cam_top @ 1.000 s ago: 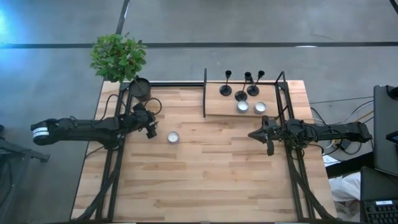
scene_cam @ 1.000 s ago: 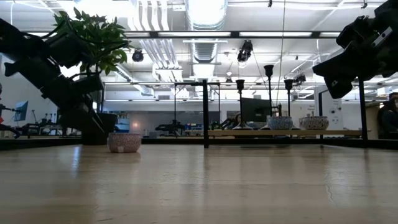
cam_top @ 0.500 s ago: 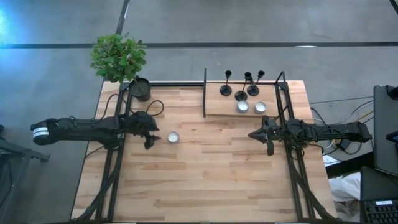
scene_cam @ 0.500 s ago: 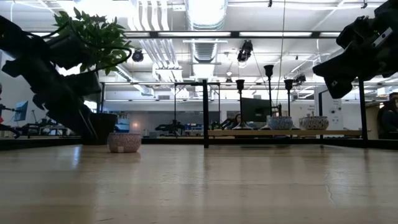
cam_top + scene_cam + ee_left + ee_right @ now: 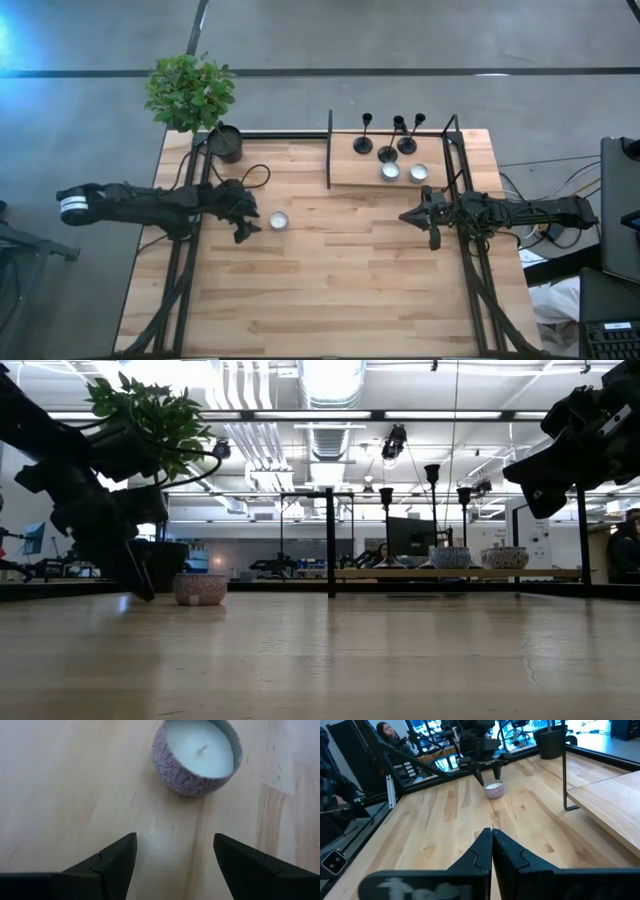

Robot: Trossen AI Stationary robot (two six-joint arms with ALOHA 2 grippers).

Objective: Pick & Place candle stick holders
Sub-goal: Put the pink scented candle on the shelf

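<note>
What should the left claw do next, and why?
Probably ease forward and lower around the candle. The left gripper is open and empty, its fingers just short of the candle on the bare table, so nothing is grasped yet.

Three black thin-stemmed candle stick holders [image 5: 388,135] are counted on the raised wooden shelf [image 5: 350,171]. Three small round patterned candles [image 5: 279,221] are seen: two on this shelf, one beside it.

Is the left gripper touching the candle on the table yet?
Apart. The left wrist view shows the left gripper open, with bare wood between its fingers and the candle ahead of them.
</note>
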